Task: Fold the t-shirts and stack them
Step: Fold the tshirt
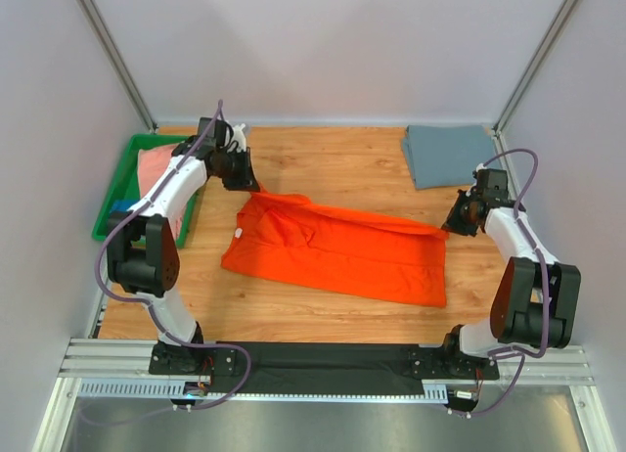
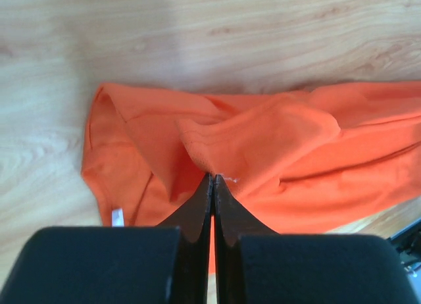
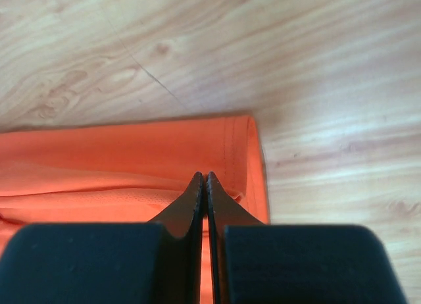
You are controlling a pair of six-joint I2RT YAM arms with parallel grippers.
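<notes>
Clamped shut on both ends of orange t-shirt (image 1: 342, 251), long axis across mid-frame: left gripper (image 1: 252, 186) upper-left end, right gripper (image 1: 452, 227) right corner.

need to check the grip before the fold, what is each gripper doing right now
Left gripper: closed, pinching a bunched fold of the orange t-shirt.
Right gripper: closed, pinching the orange t-shirt at its hemmed edge.

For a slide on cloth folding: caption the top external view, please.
Both arms' jaws pinch opposite ends of the orange t-shirt spread on the table; a folded grey-blue t-shirt lies far right.
</notes>
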